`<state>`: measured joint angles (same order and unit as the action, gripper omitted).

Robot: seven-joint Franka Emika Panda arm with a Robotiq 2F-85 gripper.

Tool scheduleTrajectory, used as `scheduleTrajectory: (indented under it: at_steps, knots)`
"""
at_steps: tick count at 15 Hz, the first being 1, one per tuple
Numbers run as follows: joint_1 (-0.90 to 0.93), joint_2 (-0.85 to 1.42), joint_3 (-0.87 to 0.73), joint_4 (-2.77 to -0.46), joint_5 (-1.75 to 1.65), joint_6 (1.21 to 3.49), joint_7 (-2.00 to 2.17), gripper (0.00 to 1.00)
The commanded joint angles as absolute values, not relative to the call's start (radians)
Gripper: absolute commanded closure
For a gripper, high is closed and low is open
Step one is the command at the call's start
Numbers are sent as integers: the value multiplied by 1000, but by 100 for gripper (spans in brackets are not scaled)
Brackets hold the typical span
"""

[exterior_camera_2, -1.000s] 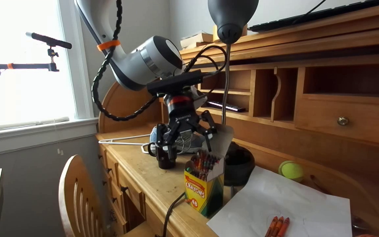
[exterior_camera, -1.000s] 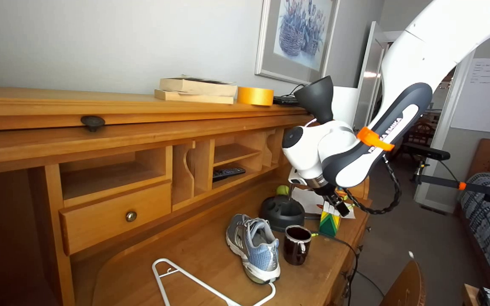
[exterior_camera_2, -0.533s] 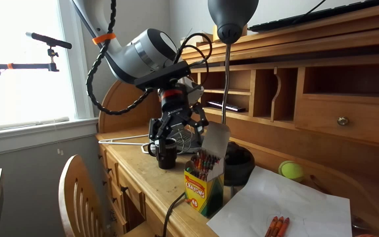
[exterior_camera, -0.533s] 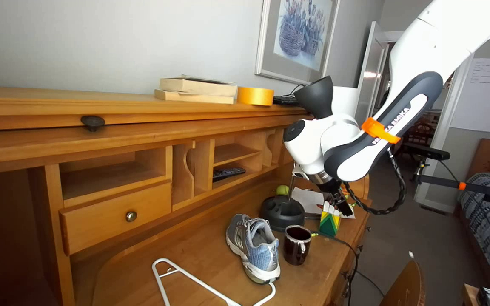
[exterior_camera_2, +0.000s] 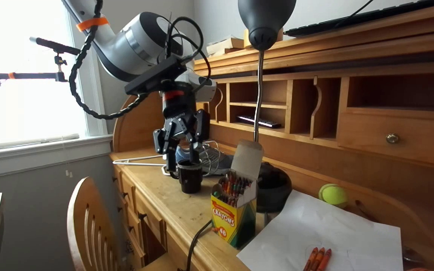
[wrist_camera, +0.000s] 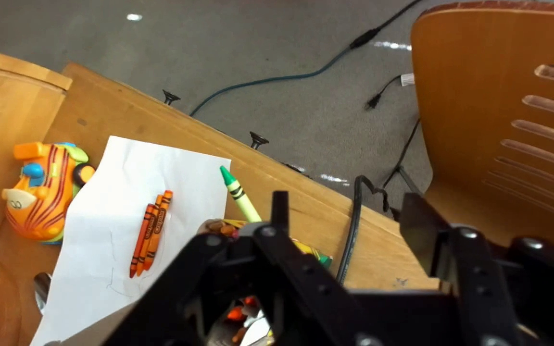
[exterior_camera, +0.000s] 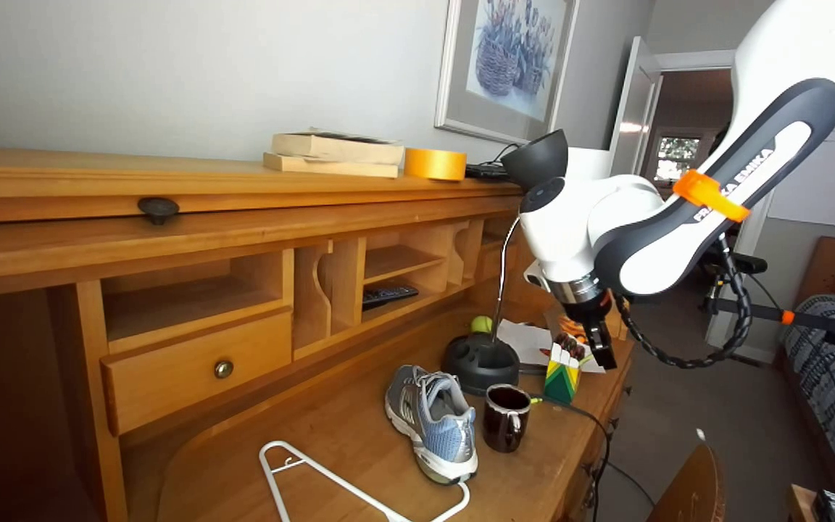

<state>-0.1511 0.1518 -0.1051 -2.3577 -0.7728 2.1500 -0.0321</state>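
My gripper (exterior_camera_2: 182,162) hangs above the desk with its jaws part way apart. In the wrist view nothing sits between the fingers (wrist_camera: 280,209); bare desk and a black cable (wrist_camera: 352,235) show through the gap. Nearest is the open crayon box (exterior_camera_2: 224,218), yellow and green, full of crayons, partly hidden under one finger in the wrist view. A green crayon (wrist_camera: 242,197) juts out at its side. In an exterior view the gripper (exterior_camera: 606,357) is beside the box, toward the desk's front edge. Three orange-red crayons (wrist_camera: 152,233) lie on white paper (wrist_camera: 99,206).
A dark mug (exterior_camera: 506,428), a grey-blue shoe (exterior_camera: 435,420) and a white hanger (exterior_camera: 345,480) lie further along the desk. The black lamp (exterior_camera_2: 266,19) rises behind the box. A tennis ball (exterior_camera_2: 333,195), an orange toy (wrist_camera: 44,197) and a wooden chair (wrist_camera: 469,120) are nearby.
My gripper has moved away from the crayon box, toward the window side, and its tilt has changed. Its fingers have come closer together. The box, mug and loose crayons stay where they were.
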Motion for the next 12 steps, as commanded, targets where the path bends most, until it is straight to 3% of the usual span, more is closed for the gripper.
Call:
scheduleTrajectory:
  at_steps: [1, 3, 12]
  knots:
    - [-162, 10, -139, -2502, -787, 2265, 55, 7]
    - [-179, -41, -164, -2554, -753, 2324, 97, 0]
    - [-284, -91, -292, -2636, -770, 2667, -37, 0]
